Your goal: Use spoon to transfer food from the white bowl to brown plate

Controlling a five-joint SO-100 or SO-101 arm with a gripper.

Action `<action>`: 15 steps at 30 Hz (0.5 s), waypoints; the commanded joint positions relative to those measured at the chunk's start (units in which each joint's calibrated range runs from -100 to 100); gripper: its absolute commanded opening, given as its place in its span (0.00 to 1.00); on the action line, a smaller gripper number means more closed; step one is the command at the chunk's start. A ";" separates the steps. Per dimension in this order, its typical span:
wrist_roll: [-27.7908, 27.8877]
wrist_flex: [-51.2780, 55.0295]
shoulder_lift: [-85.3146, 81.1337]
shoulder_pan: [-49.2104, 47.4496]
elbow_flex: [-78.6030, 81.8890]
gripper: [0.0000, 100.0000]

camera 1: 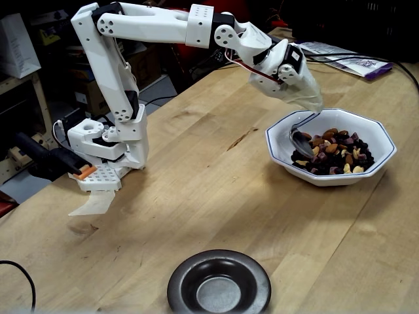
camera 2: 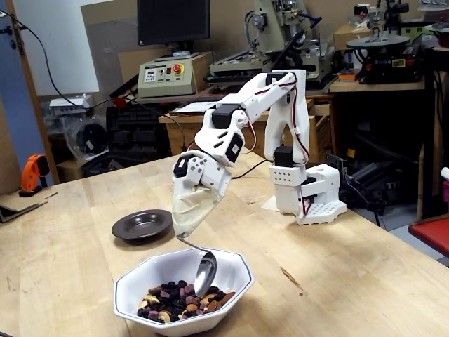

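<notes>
Your spoon [camera 1: 300,137] sits inside the white bowl [camera 1: 374,129], its oval bowl at the edge of the food [camera 1: 332,152] on the side nearest the arm. In the side-on fixed view the spoon [camera 2: 205,271] hangs steeply, tip down among the nuts and dark pieces [camera 2: 184,303], with the thin handle curving up into the gripper [camera 2: 188,214]. That part is wrapped in a pale, translucent cover, so you cannot tell how the jaws stand; the spoon only appears to be fixed there. Whether anything is already on the spoon is not clear from either view.

The step in hand looks like the scoop itself. To do it well, push the tip in under the heap, not across the top, driving towards the far wall of the white bowl [camera 2: 133,281] so the pieces have something to pile against. Then roll the wrist until the spoon lies level before you lift; at its present steep tilt almonds and cashews would likely slide straight off. Lift slowly and clear the dark blue rim before swinging.

The brown plate [camera 1: 218,286] stands empty, well apart from the bowl on the wooden table [camera 1: 216,176], near the front edge in the view from above, so nothing has been delivered there yet. In the side-on view the plate [camera 2: 143,225] lies beyond the bowl, left of the arm. Keep the spoon level through that whole swing, and tip it only once it is over the plate's sunken centre.
</notes>
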 commanded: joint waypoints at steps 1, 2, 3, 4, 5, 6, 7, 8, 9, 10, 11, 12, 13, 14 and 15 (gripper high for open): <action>0.05 -6.07 -0.45 0.39 -0.75 0.05; 0.05 -7.18 -0.28 0.47 0.31 0.05; 0.10 -8.37 -0.03 0.47 1.46 0.05; 0.10 -9.47 0.15 0.47 2.52 0.05; 0.10 -10.03 0.15 0.47 3.58 0.05; 0.10 -10.74 -0.11 0.47 4.65 0.05; 0.10 -11.29 -0.37 0.47 5.80 0.05; 0.10 -11.77 -0.45 0.47 7.12 0.05; 0.10 -12.00 -0.45 0.47 8.36 0.05; 0.10 -12.32 -0.45 0.47 9.60 0.05; 0.10 -12.64 -0.54 0.47 10.75 0.05; 0.10 -12.72 -0.54 0.54 11.99 0.05; 0.10 -12.79 -0.54 0.84 12.88 0.05; 0.10 -12.87 -0.54 1.35 13.50 0.05; 0.10 -12.87 -0.54 2.02 13.85 0.05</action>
